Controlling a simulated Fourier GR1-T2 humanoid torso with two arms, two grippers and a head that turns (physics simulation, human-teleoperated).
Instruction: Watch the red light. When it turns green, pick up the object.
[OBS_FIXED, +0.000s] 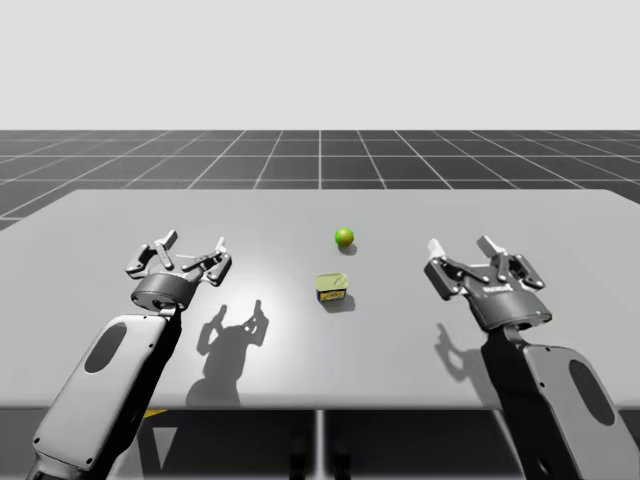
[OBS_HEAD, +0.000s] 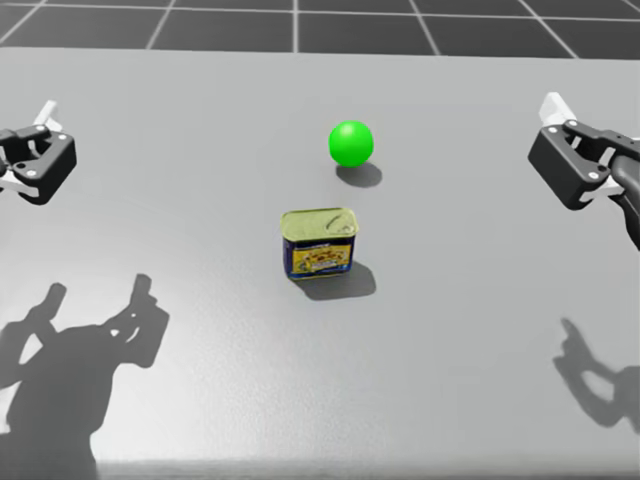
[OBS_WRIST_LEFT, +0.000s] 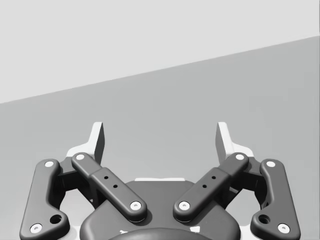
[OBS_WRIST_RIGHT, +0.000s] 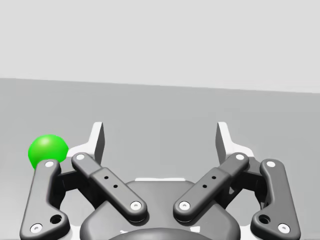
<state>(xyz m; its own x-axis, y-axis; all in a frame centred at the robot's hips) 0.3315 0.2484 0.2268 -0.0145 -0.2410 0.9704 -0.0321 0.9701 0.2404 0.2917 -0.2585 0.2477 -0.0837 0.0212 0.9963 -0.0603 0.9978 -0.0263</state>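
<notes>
A flat grey surface (OBS_FIXED: 300, 350) lies under the left claw (OBS_FIXED: 192, 245) and the right claw (OBS_FIXED: 460, 243). Dark shadows (OBS_FIXED: 232, 335) fall on it near each claw. Far ahead of the claws, past the surface's back edge, is a dark floor (OBS_FIXED: 320, 150) with pale lines.

The counter (OBS_FIXED: 400, 365) is smooth, matt grey. The green ball (OBS_HEAD: 351, 143) looks glossy. The rectangular can (OBS_HEAD: 319, 243) has a dull golden metal lid and printed blue sides. The left pincer (OBS_WRIST_LEFT: 160, 137) and right pincer (OBS_WRIST_RIGHT: 160, 137) show matt dark links with pale rivets.

Light (OBS_HEAD: 351, 143) behind can (OBS_HEAD: 319, 244), both on table (OBS_HEAD: 200, 150).
</notes>
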